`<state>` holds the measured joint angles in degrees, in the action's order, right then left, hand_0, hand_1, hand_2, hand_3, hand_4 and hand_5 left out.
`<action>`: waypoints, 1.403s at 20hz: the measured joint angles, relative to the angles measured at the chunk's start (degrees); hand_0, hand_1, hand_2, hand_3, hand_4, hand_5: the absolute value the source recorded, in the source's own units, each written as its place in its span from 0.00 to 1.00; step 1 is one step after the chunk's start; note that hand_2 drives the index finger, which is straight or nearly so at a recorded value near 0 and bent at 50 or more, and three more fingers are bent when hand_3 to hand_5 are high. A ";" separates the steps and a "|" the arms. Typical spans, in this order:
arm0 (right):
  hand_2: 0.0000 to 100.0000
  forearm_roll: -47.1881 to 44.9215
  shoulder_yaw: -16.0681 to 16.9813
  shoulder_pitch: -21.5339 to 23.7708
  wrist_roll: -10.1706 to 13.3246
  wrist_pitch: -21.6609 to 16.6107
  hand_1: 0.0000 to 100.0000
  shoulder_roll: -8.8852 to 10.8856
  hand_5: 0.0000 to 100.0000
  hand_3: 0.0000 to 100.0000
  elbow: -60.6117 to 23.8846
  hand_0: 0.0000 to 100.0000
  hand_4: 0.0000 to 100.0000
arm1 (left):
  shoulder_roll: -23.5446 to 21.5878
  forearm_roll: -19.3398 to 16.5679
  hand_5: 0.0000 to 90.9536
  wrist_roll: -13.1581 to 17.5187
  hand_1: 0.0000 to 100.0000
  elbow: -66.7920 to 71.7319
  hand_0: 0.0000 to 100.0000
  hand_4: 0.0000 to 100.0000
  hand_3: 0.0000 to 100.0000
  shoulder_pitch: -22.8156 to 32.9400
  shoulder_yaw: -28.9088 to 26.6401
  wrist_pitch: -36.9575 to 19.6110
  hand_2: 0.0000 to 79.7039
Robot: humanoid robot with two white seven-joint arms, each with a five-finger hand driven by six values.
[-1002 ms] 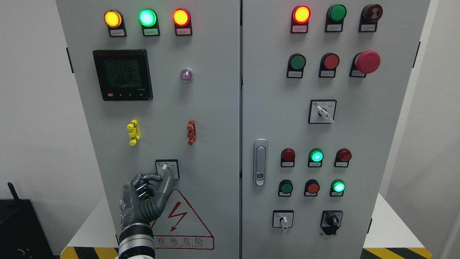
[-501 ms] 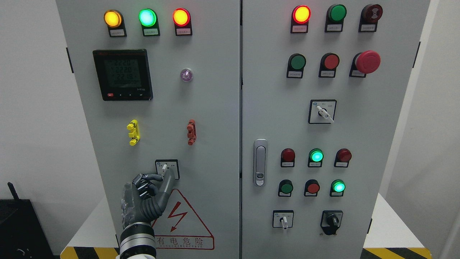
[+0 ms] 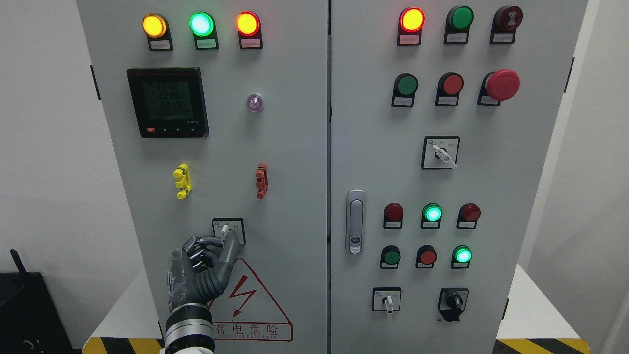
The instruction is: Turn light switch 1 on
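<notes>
Fingers (image 3: pixel 209 242) of the left hand (image 3: pixel 199 268) pinch the white lever of the light switch (image 3: pixel 228 230), low on the left cabinet door (image 3: pixel 290 147), just above the red warning triangle (image 3: pixel 248 297).

Rotary switch (image 3: pixel 225 229) sits below the meter (image 3: pixel 167 102), above the warning triangle (image 3: pixel 248 300).
</notes>
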<state>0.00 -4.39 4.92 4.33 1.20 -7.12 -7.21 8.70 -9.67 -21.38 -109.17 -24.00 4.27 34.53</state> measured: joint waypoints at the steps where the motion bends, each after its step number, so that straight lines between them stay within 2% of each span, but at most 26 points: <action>1: 0.00 0.00 0.00 0.00 0.00 0.00 0.00 0.00 0.00 0.00 0.00 0.00 0.00 | 0.00 0.01 0.98 0.00 0.62 0.01 0.44 0.97 0.99 0.00 0.01 0.06 0.76; 28: 0.00 0.00 0.00 0.00 0.00 0.00 0.00 0.00 0.00 0.00 0.00 0.00 0.00 | 0.01 0.28 0.98 0.04 0.58 0.09 0.63 0.98 1.00 0.25 0.05 -0.09 0.78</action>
<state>0.00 -4.40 4.92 4.33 1.20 -7.12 -7.21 8.70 -9.39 -21.34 -109.08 -23.75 4.32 34.44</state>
